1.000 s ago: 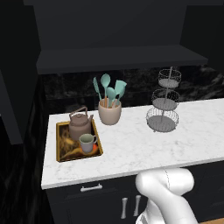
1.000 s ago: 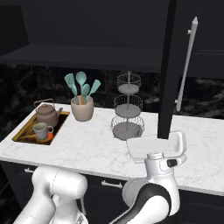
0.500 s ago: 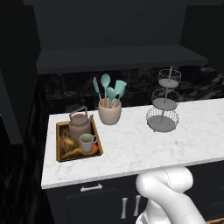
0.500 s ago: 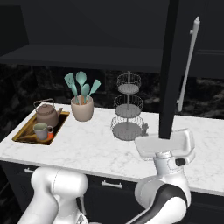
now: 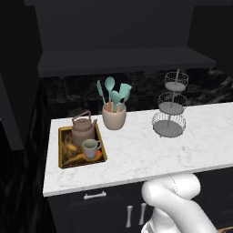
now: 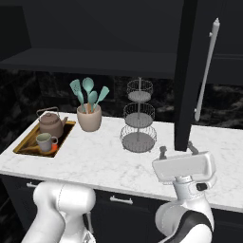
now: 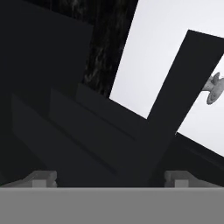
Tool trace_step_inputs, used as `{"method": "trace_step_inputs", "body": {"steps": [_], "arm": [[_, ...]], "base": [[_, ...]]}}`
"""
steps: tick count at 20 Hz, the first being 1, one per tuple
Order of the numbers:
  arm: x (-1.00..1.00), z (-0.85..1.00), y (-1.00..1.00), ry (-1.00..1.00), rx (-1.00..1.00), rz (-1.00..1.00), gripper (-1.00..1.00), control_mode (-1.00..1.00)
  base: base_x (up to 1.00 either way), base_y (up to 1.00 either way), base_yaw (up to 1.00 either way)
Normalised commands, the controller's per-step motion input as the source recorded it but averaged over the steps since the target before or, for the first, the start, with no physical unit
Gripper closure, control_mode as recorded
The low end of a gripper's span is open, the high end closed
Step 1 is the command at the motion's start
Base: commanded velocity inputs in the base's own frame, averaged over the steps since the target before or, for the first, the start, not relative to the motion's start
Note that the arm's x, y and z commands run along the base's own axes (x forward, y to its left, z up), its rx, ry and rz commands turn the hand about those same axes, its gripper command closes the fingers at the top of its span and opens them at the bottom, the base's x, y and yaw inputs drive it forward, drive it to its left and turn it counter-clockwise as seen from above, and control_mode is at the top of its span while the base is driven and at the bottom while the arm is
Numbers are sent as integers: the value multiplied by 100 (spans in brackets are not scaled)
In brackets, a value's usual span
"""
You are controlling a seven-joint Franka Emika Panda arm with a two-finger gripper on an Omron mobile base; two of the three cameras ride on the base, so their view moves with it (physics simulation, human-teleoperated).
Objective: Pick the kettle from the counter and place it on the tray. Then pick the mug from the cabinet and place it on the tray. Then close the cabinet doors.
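The brown-grey kettle [image 5: 83, 129] [image 6: 51, 124] and the small mug [image 5: 91, 148] [image 6: 44, 141] both stand on the gold-rimmed tray [image 5: 63, 157] [image 6: 24, 144] at the left end of the white counter [image 5: 136, 154] [image 6: 104, 159]. The black cabinet [image 5: 127, 61] above is open. Its right door [image 6: 189, 80] stands edge-on with a long silver handle [image 6: 207, 71]. My gripper [image 6: 177, 149] [image 7: 110, 178] points upward just under that door's bottom edge, open, nothing between its fingers. Looking up in the hand view, the door's [image 7: 175, 105] underside and a handle mount [image 7: 213, 89] show.
A beige crock of teal utensils [image 5: 113, 116] [image 6: 89, 117] and a three-tier wire stand [image 5: 169, 111] [image 6: 138, 121] stand mid-counter. The left cabinet door [image 5: 13, 104] hangs open at the far left. Dark drawers [image 5: 95, 200] run below the counter.
My hand has shifted a little right toward the right door's lower edge and is still tilted. The tray, kettle and mug have not moved.
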Motion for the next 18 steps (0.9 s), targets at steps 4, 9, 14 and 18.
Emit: {"method": "trace_step_inputs", "body": {"steps": [4,9,14,18], "arm": [[0,23,-12,0,-1,0,-100,-100],[0,55,-2,-1,-6,0,-100,-100],[-2,54,9,-7,-18,0,-100,-100],[-3,32,50,-11,-32,0,-100,-100]], "base": [[0,0,0],[0,0,0],[0,0,0],[0,0,0]]}}
